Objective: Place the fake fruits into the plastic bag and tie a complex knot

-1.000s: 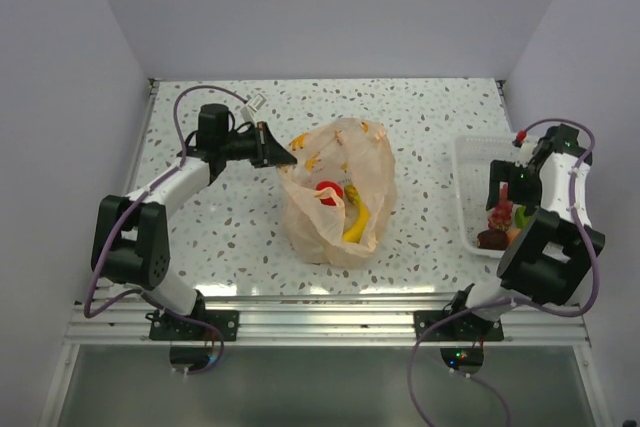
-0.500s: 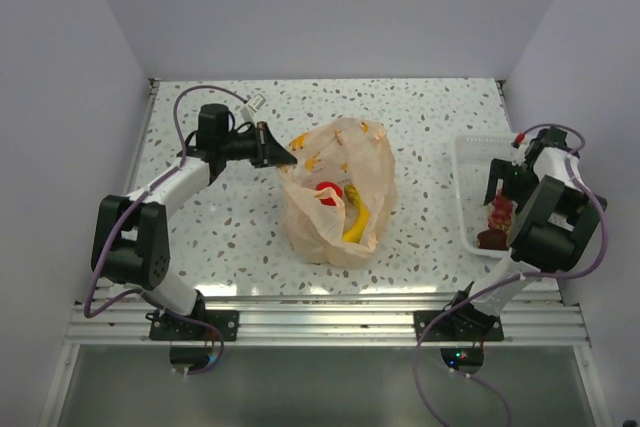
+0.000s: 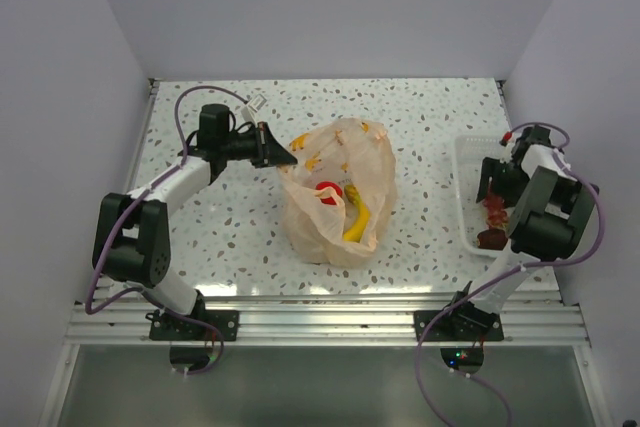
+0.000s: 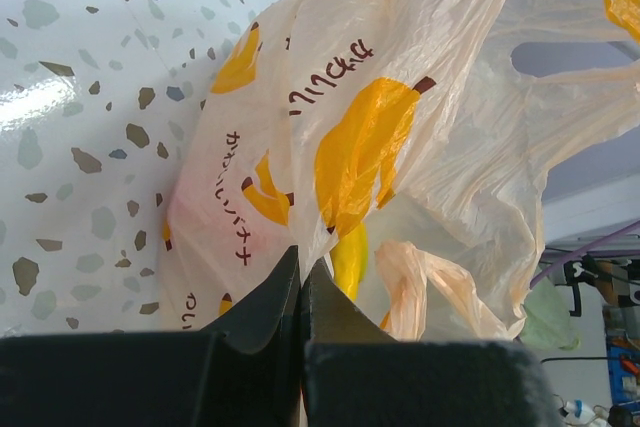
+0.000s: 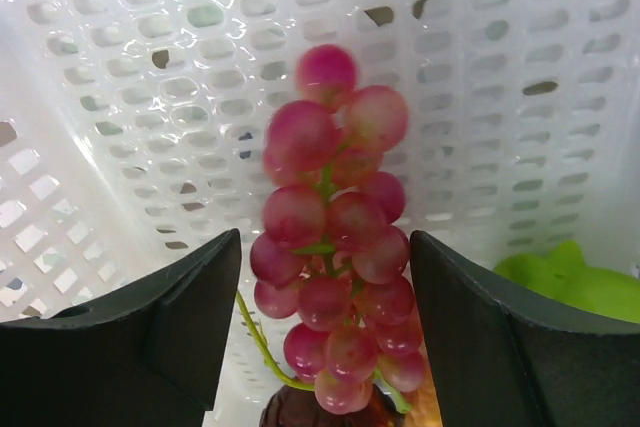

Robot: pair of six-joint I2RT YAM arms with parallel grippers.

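Note:
The pale orange plastic bag (image 3: 338, 193) lies mid-table with its mouth open; a red fruit (image 3: 328, 192) and the yellow banana bunch (image 3: 354, 222) show inside. My left gripper (image 3: 288, 159) is shut on the bag's left rim, as the left wrist view (image 4: 299, 259) shows, with the banana (image 4: 349, 259) behind the film. My right gripper (image 5: 325, 292) is open inside the white basket (image 3: 465, 199), its fingers on either side of a red grape bunch (image 5: 338, 237), not touching. A dark maroon fruit (image 5: 320, 414) lies under the grapes and a green piece (image 5: 575, 282) lies to the right.
The white perforated basket (image 5: 120, 77) stands at the table's right edge against the side wall. The speckled table (image 3: 230, 227) is walled at the back and on both sides. A loose bag handle (image 4: 420, 277) hangs inside the bag mouth.
My right arm has moved from above the basket's middle down over the fruits inside the basket. The left arm and the bag have stayed still.

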